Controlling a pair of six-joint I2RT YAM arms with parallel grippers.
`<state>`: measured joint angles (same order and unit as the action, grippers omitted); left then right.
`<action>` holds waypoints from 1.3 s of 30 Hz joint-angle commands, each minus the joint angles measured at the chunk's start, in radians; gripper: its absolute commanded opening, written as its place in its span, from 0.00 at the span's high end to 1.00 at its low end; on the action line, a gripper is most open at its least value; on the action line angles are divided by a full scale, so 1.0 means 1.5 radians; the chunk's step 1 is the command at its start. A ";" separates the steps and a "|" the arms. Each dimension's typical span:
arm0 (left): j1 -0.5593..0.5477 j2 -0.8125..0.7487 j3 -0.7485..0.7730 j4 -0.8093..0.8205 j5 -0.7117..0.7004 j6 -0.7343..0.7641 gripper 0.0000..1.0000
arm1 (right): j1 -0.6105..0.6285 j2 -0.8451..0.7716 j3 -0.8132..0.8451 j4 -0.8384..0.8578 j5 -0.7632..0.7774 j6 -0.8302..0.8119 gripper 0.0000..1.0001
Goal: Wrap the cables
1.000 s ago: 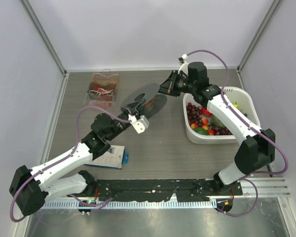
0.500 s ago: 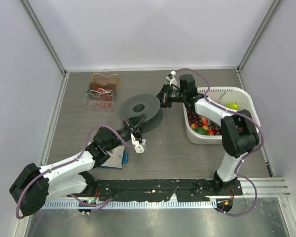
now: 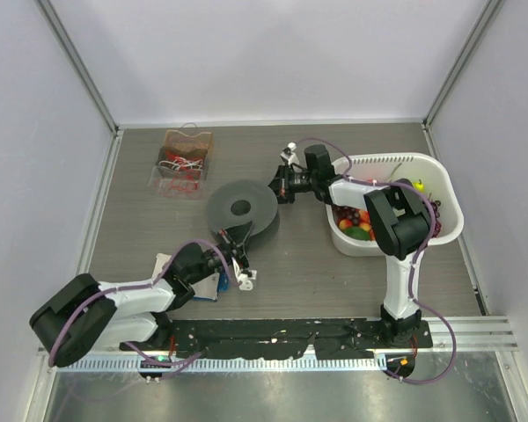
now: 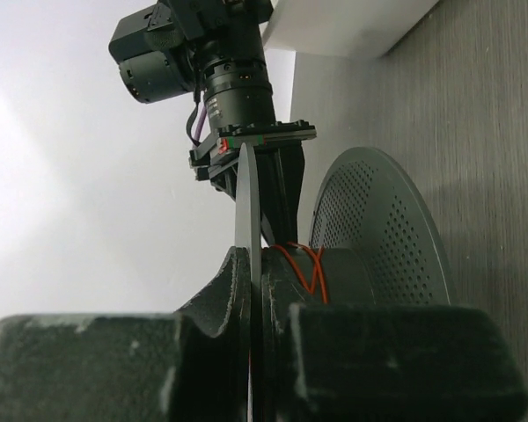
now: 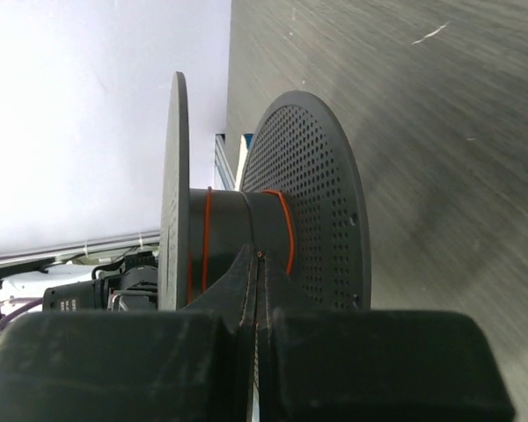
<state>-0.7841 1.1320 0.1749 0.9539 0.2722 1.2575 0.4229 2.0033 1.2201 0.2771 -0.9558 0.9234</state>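
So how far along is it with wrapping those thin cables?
Barely started. A few orange cable turns already sit on the spool. The left gripper clamps one flange; the right gripper is shut close to the core. Most cables lie tangled in the clear box.

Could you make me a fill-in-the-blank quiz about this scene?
The wire wound on the spool is ___ in colour.
The bin holding fruit is ___.
One disc of the spool is dotted with small ___.
Missing words: orange; white; holes.
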 commanded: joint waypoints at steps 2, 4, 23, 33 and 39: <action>-0.017 0.085 -0.025 0.202 0.080 0.013 1.00 | -0.008 0.057 0.084 0.074 0.116 -0.057 0.99; -0.016 0.134 -0.029 0.255 0.073 0.020 1.00 | -0.007 0.079 0.097 0.075 0.125 -0.066 0.99; -0.022 0.248 0.039 0.394 0.114 -0.004 1.00 | 0.010 -0.001 0.165 -0.233 0.287 -0.294 0.99; -0.088 0.311 0.093 0.394 0.091 0.002 1.00 | -0.003 -0.027 0.147 -0.354 0.301 -0.393 0.99; -0.088 0.292 0.125 0.394 0.036 0.000 1.00 | 0.020 -0.021 0.225 -0.320 0.264 -0.373 0.99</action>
<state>-0.8516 1.6047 0.3023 1.2560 0.1486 1.2583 0.4171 2.0201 1.4178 -0.3523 -0.5873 0.3691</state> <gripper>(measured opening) 0.070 0.023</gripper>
